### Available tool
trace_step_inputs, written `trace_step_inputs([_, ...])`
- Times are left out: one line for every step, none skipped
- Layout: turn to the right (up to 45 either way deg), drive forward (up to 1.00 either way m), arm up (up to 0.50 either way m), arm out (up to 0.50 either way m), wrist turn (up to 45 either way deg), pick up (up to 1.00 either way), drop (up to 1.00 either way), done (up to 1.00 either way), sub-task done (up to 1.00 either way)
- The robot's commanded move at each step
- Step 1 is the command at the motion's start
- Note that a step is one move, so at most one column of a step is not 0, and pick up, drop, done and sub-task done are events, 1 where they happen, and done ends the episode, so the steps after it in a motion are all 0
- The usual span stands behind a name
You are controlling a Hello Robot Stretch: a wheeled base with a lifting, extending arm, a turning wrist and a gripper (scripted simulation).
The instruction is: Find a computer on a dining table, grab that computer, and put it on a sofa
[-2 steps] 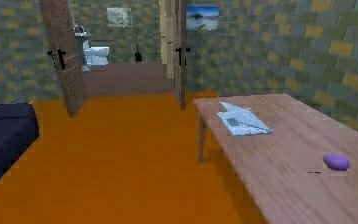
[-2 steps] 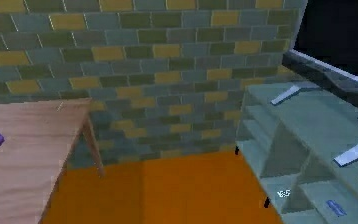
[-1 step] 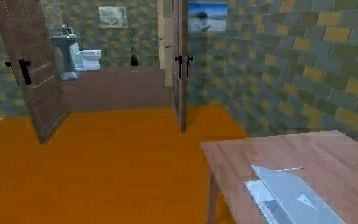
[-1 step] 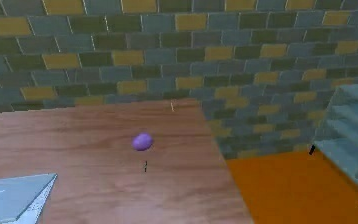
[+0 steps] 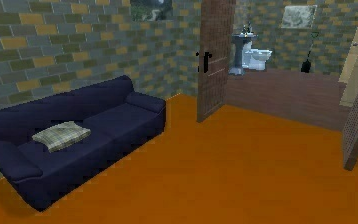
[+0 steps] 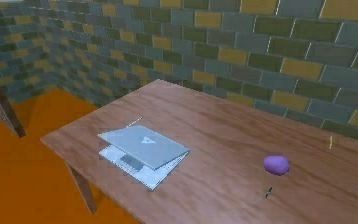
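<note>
Currently I cannot tell how the jaws stand.

Arm side view, count on the one wooden table point(image 6: 227, 125):
- One computer point(image 6: 144, 150), a grey-blue laptop with its lid tilted low over the base. It lies near the table's left end, toward the near edge.
- One rounded purple blob point(image 6: 276, 164), well to the right of the computer.
- One tiny dark thing point(image 6: 270, 190) just in front of the blob, too small to name.
- One thin pale stick point(image 6: 330, 142) farther right, and another just behind the computer.

None of the five touches another. One table leg point(image 6: 81, 188) shows under the left corner. A brick wall point(image 6: 247, 50) of grey, green and yellow blocks runs behind the table, and orange floor point(image 6: 27, 175) lies at left.

Forward view: one dark blue sofa point(image 5: 87, 125) stands against the brick wall at left. It carries one thing, a grey folded item point(image 5: 61, 136) on its left seat cushion; I cannot tell whether it is cloth or paper. Two brown doors stand open right of the sofa. Through the doorway I count one white toilet point(image 5: 255, 58), one pedestal sink beside it and one dark bottle-like shape point(image 5: 306, 64), apart from them. One picture point(image 5: 152, 10) hangs on the brick wall above the sofa's right end, and a second picture point(image 5: 300, 16) hangs in the far room.
</note>
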Motion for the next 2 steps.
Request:
trace_step_inputs([0.0, 0.00, 0.50, 0.00, 0.0, 0.00, 0.00, 0.00, 0.00])
trace_step_inputs([0.0, 0.00, 0.34, 0.00, 0.0, 0.00, 0.00, 0.00, 0.00])
